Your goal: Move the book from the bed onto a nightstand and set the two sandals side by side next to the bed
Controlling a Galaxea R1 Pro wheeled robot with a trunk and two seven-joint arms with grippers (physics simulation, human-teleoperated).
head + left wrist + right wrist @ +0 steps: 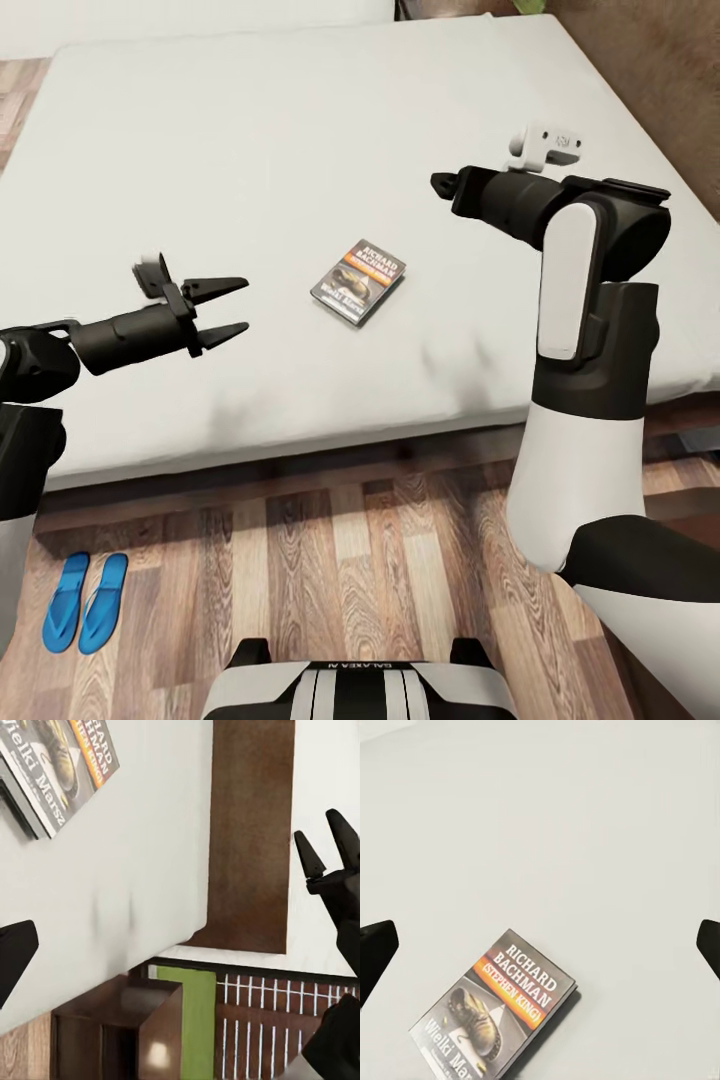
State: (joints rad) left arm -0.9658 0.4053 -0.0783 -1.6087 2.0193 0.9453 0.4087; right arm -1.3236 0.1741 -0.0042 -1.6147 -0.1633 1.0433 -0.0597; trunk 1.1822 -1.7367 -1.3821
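The book (358,281), a thin dark-covered paperback with white title lettering and an orange band, lies flat on the pale grey-white mattress of the bed (300,130), nearer its side edge by you, untouched. Your left gripper (229,309) hovers beside it with fingers spread and empty, aimed toward it as if lining up a pick. Your right gripper (540,945) hangs above the book, its fingertips wide apart. The two bright blue plastic sandals (84,601) already sit side by side on the wood-plank floor (350,560) by the bed.
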